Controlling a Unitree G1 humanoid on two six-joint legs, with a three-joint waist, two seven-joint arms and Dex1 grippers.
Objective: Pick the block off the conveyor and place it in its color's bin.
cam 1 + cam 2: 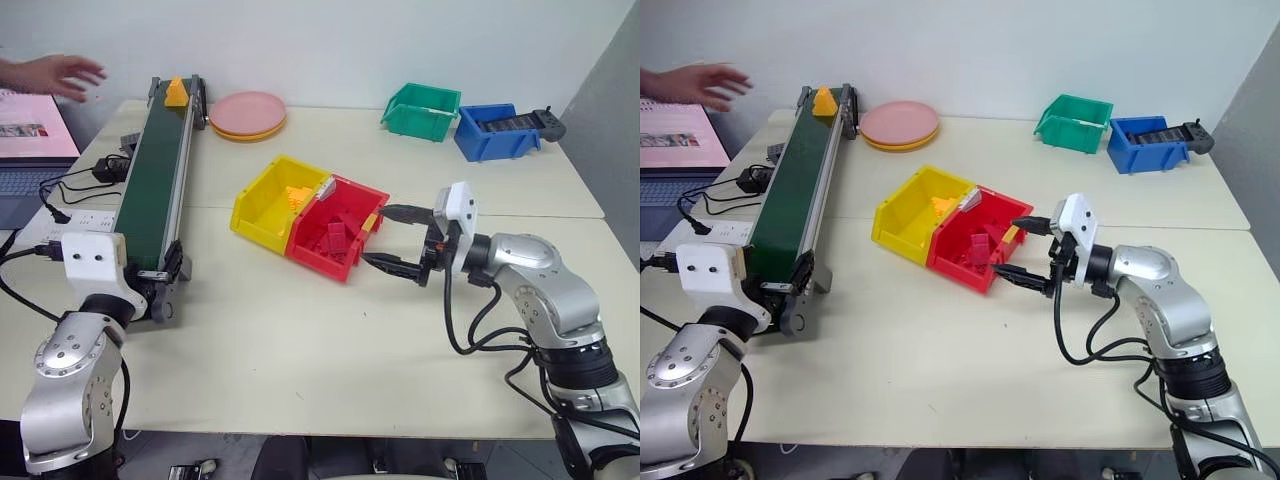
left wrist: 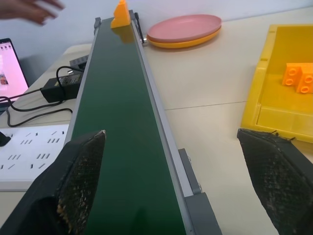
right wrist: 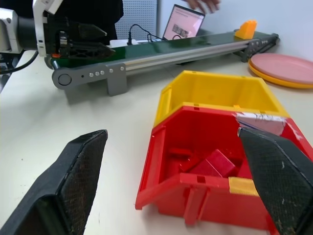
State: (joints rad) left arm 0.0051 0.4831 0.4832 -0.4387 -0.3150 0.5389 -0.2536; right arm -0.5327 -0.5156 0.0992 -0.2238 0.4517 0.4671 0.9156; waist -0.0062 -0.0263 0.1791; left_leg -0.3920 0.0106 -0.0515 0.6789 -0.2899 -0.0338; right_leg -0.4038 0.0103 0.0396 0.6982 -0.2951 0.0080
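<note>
Yellow-orange block (image 1: 176, 92) on the conveyor (image 1: 155, 180) shows no legible writing

Laptop (image 1: 25, 150) cut off; person's hand (image 1: 55, 75) (blurred)

Belt (image 2: 122, 147) is matt dark green, rubbery-looking & smooth, w/ grey brushed-metal rails (image 2: 161, 122) that catch a bit of light. Block (image 2: 121, 13) is glossy orange plastic. Yellow bin (image 1: 262, 212) & red bin (image 3: 195, 196) are shiny moulded plastic w/ smooth walls, same for the green bin (image 1: 422, 110) & blue bin (image 1: 490, 135). The 2 plates (image 1: 247, 114) look like smooth plastic, satin finish. Table (image 1: 300, 340) is matt cream laminate. Left gripper (image 2: 181, 181) pads (image 2: 85, 171) are black, rough & grainy, w/ some wear on the edges; right gripper (image 3: 171, 181) has the same texture. Arm shells are silver, semi-gloss.
</note>
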